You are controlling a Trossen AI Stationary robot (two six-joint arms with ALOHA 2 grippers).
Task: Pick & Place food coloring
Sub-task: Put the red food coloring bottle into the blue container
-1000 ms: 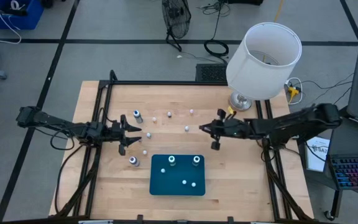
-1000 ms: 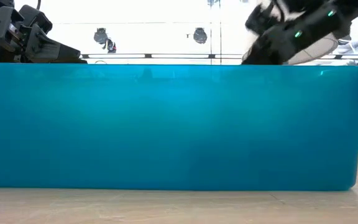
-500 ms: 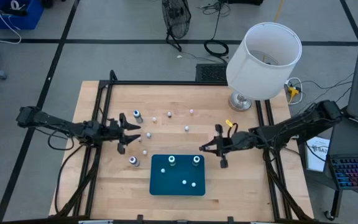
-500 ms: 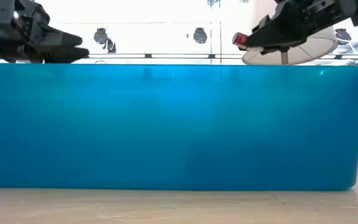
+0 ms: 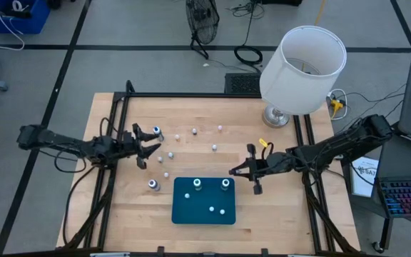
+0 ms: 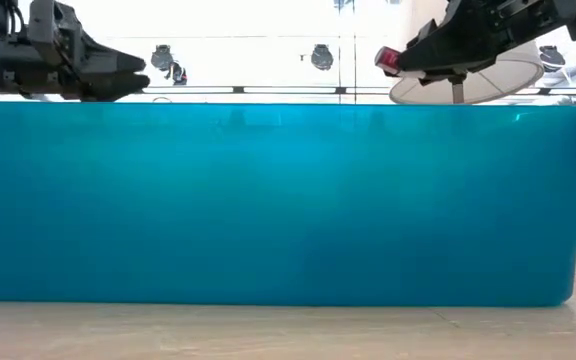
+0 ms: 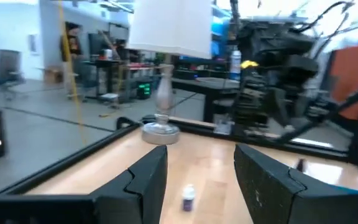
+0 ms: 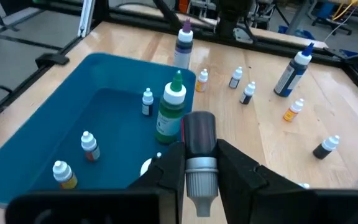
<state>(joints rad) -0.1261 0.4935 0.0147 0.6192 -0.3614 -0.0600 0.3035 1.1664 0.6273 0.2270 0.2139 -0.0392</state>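
Several tiny food coloring bottles (image 5: 194, 131) stand scattered on the wooden table, and a few more (image 8: 173, 109) stand in the flat dark-blue tray (image 5: 191, 214). My right gripper (image 5: 235, 170) hangs just off the tray's far right corner, shut on a dark-red bottle with a grey cap (image 8: 199, 138). Its red end (image 6: 388, 60) shows in the low view. My left gripper (image 5: 150, 144) is open above the table's left part. A small bottle (image 7: 188, 198) stands on the wood ahead of its fingers. My right gripper pinches the dark-red bottle between its two fingers (image 8: 169, 165), on the sides around the grey ribbed cap (image 8: 200, 167). The bottle lies along the fingers, its dark body ahead of them and its pale tip toward the wrist. It is lifted clear, above the table.
A lamp with a big white shade (image 5: 304, 61) stands on its metal foot (image 5: 275, 116) at the table's far right. The tray's blue wall (image 6: 268, 200) fills the low view. Black frame rails (image 5: 116, 128) run along the table's left, right and far sides.
My right gripper has carried the bottle toward the table's near edge, up to the tray's far right corner, then barely moved for the last half second. My left gripper has swung a little toward the far edge and turned slightly, staying about level, still open.
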